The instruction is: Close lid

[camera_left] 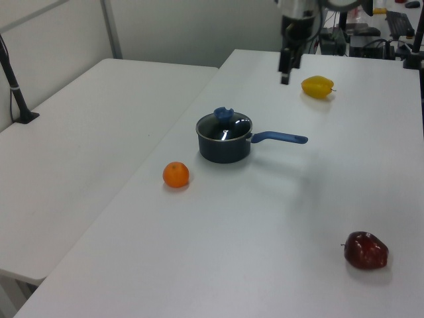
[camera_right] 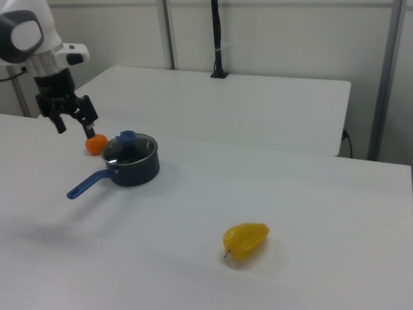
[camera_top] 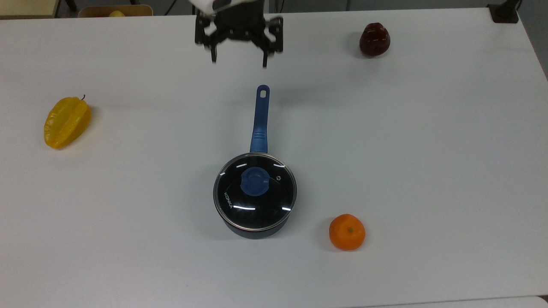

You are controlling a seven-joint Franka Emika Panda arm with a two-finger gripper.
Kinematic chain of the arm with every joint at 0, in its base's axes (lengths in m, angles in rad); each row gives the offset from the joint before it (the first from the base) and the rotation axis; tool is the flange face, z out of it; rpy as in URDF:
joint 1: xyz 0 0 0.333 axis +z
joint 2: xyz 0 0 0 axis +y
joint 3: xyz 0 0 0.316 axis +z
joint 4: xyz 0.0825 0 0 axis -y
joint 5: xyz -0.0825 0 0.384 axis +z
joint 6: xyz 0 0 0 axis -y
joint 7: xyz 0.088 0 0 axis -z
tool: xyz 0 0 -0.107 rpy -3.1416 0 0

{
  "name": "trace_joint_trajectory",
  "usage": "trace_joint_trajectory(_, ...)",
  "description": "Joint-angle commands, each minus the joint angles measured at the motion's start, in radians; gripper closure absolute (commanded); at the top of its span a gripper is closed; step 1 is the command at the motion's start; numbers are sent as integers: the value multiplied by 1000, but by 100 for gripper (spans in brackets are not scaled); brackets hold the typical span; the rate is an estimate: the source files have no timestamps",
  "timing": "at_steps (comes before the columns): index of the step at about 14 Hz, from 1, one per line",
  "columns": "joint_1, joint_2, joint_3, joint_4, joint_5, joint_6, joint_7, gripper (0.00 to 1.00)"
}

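Note:
The round glass lid (camera_top: 255, 201) with its blue knob (camera_top: 254, 181) lies flat on the black saucepan (camera_top: 255, 231), whose blue handle (camera_top: 259, 119) points toward the top view's upper edge. The lid (camera_left: 226, 126) and the lid (camera_right: 129, 148) sit level on the pan rim in the left and right views too. My gripper (camera_top: 239, 61) hangs open and empty, high over the table beyond the handle's end, well apart from the lid. It appears in the left view (camera_left: 285, 76) and in the right view (camera_right: 75, 128) with fingers spread.
A yellow starfruit (camera_top: 67, 122) lies at the top view's left. An orange (camera_top: 347, 231) sits just right of the pan, and a dark red apple (camera_top: 374, 39) is at the upper right. A second white table (camera_right: 219, 103) stands beside this one.

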Motion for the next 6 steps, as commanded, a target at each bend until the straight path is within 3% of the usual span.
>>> trace_joint_trajectory(1, -35, -185, -4, -147, 7, -102, -36, 0)
trace_joint_trajectory(6, -103, -223, -5, -115, 56, -191, -116, 0)
